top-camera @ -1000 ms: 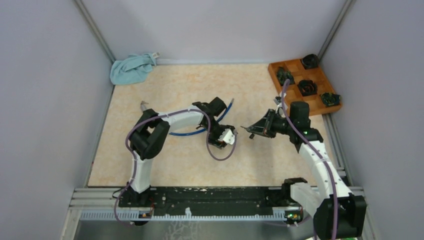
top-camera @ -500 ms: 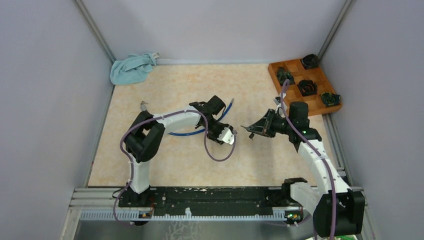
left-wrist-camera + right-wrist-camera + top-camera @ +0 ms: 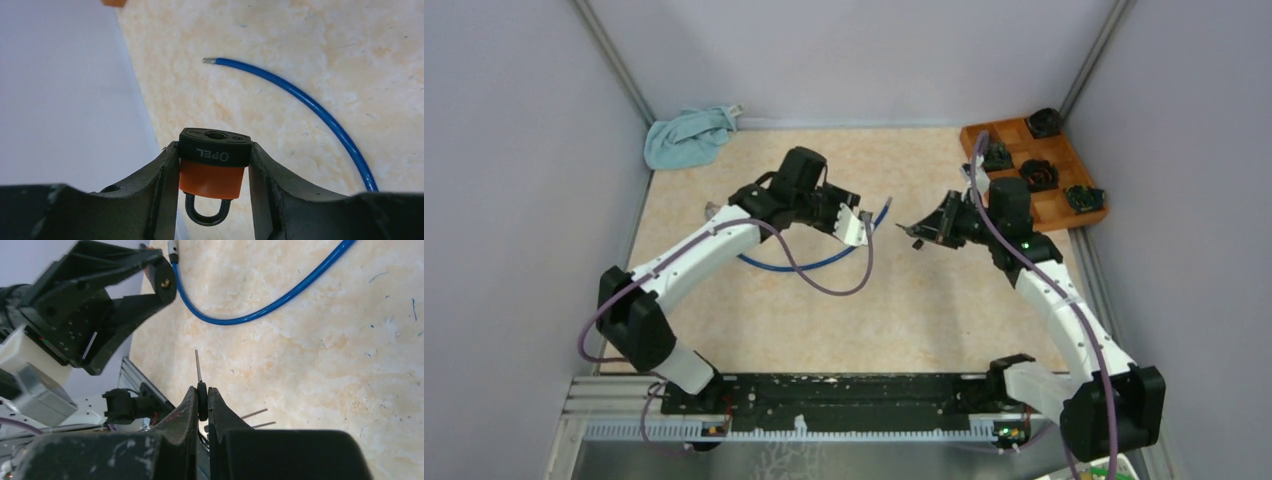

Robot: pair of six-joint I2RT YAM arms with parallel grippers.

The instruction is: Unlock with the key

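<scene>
- Starting at the left, what is there?
- A cloth (image 3: 686,138), crumpled well beyond the left end of the cable (image 3: 300,98), in the far corner.
- And the left gripper (image 3: 212,150)?
- It hangs over the cable's right half. Its jaws pinch the lock (image 3: 214,167) by its sides. The black keyhole end points outward and the shackle sits back between the fingers.
- Is the shackle open?
- It looks closed, though only its loop shows.
- Next to the right?
- The right gripper (image 3: 201,400), just past the cable's right end. Its jaws are pressed on the head of the key (image 3: 199,380), with the blade sticking out toward the lock.
- Are key and lock touching?
- No, there is a clear gap. In the right wrist view the blade also looks off line with the keyhole.
- So how far along is the task?
- I judge both pickups done and the two parts facing each other. Lining up, pushing the key in, turning it and freeing the shackle are all left.
- Anything further right?
- An orange tray (image 3: 1069,212) of dark parts, well beyond the cable's right end.
- And the surface?
- A pale marbled table (image 3: 824,330) with faint scuffs. The cable lies loose on it.
- The room?
- Plain grey walls (image 3: 514,200) on three sides, joined by metal posts.
</scene>
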